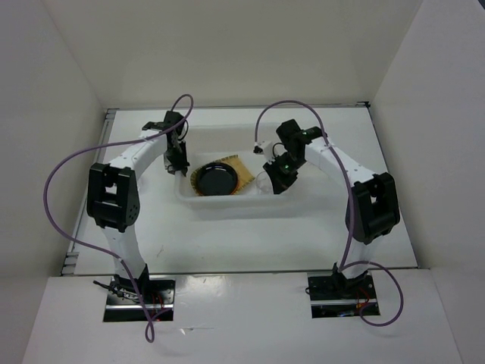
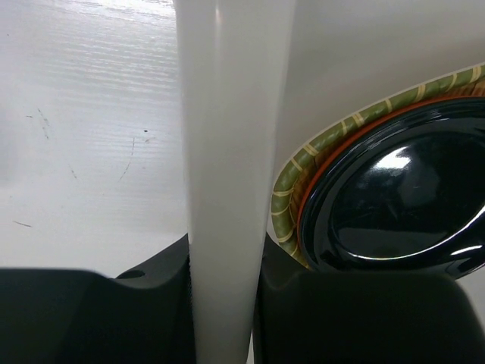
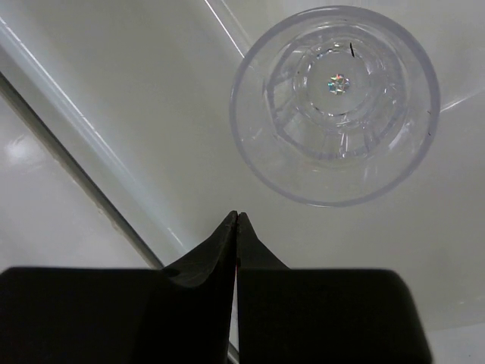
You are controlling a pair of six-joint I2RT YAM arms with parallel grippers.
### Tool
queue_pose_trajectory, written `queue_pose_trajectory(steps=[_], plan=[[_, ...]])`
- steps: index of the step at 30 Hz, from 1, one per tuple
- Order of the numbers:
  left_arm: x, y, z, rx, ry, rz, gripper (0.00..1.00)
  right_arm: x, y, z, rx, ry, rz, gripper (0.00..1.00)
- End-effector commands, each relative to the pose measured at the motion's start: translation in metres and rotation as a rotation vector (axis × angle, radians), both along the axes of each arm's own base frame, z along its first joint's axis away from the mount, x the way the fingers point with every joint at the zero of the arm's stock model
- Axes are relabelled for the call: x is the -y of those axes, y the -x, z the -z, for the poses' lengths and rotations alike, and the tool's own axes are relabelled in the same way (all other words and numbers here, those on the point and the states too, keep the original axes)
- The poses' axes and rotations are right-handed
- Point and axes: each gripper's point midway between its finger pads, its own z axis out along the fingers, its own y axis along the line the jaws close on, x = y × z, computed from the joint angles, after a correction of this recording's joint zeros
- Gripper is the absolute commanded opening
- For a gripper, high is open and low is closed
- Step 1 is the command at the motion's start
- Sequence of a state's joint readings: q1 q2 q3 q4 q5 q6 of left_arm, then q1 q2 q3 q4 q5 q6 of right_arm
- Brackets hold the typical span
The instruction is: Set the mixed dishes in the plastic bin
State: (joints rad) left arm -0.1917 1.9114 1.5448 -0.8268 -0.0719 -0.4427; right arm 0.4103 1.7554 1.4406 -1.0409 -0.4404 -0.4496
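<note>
The left hand (image 2: 226, 265) straddles the plastic bin (image 2: 227, 114) at its left wall, one black finger outside and one inside, both pressed against the translucent rim, so it grips the bin. Just inside that wall, the woven bamboo tray (image 2: 286, 189) lies on the bin floor. The orange plate (image 2: 305, 199) shows as a thin ring on the tray, with the glossy black plate (image 2: 402, 205) stacked on top. Outside the wall is scuffed white worktop (image 2: 91, 136).

The right hand (image 3: 237, 220) is closed and empty, its fingertips meeting. It hangs over the bin's right end. Just beyond the tips, a clear plastic cup (image 3: 335, 102) stands upright on the bin floor, mouth up.
</note>
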Motion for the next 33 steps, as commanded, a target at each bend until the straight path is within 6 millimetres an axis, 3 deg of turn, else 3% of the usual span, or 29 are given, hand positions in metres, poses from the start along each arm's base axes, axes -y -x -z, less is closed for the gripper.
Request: queue_pose_trajectory(steps=[1,3,5,6,7,9,10,12,15,17,20,21,23,24,26,28,30,31,33], plan=[[-0.021,-0.022,-0.028,0.101,-0.03,-0.14,0.21,-0.004,0.017,-0.034,-0.018,-0.019,0.025,0.04],[-0.021,-0.022,-0.028,0.101,-0.03,-0.14,0.26,-0.004,0.006,-0.046,0.039,-0.02,0.039,0.04],[-0.021,-0.024,-0.043,0.14,-0.021,-0.141,0.34,-0.004,-0.005,-0.055,0.101,-0.019,0.047,0.09],[-0.021,-0.027,-0.055,0.172,-0.013,-0.142,0.51,-0.003,-0.013,-0.067,0.142,-0.028,0.06,0.09],[-0.022,-0.034,-0.069,0.212,-0.015,-0.148,0.61,-0.005,-0.019,-0.074,0.167,-0.04,0.061,0.11],[-0.023,-0.039,-0.086,0.254,-0.017,-0.154,0.74,-0.001,-0.038,-0.094,0.244,-0.051,0.091,0.39],[-0.026,-0.04,-0.096,0.275,-0.027,-0.161,0.81,-0.002,-0.042,-0.102,0.266,-0.061,0.092,0.49],[-0.026,-0.048,-0.115,0.321,-0.028,-0.159,0.83,-0.003,-0.053,-0.118,0.324,-0.065,0.102,0.6],[-0.03,-0.05,-0.14,0.364,-0.04,-0.172,0.83,-0.006,-0.06,-0.128,0.355,-0.076,0.094,0.64],[-0.04,-0.053,-0.175,0.447,-0.072,-0.205,0.83,-0.003,-0.063,-0.132,0.365,-0.079,0.104,0.64],[-0.072,-0.045,-0.226,0.549,-0.12,-0.28,0.85,0.007,-0.071,-0.14,0.384,-0.103,0.135,0.64],[-0.1,-0.038,-0.226,0.522,-0.149,-0.328,0.83,0.008,-0.073,-0.142,0.388,-0.116,0.14,0.64],[-0.123,-0.023,-0.227,0.499,-0.142,-0.353,0.81,0.014,-0.077,-0.14,0.387,-0.122,0.157,0.65],[-0.149,-0.016,-0.221,0.485,-0.137,-0.412,0.81,0.014,-0.076,-0.144,0.397,-0.126,0.157,0.67],[-0.165,-0.004,-0.204,0.463,-0.097,-0.445,0.81,0.016,-0.078,-0.138,0.39,-0.13,0.163,0.67],[-0.178,0.016,-0.172,0.415,-0.063,-0.484,0.81,0.015,-0.075,-0.138,0.383,-0.139,0.158,0.68],[-0.184,0.026,-0.153,0.383,-0.052,-0.513,0.8,0.019,-0.076,-0.138,0.384,-0.137,0.167,0.68],[-0.187,0.036,-0.127,0.323,-0.04,-0.527,0.8,0.018,-0.074,-0.137,0.372,-0.142,0.163,0.68],[-0.194,0.043,-0.113,0.304,-0.034,-0.553,0.8,0.018,-0.074,-0.137,0.377,-0.14,0.156,0.68]])
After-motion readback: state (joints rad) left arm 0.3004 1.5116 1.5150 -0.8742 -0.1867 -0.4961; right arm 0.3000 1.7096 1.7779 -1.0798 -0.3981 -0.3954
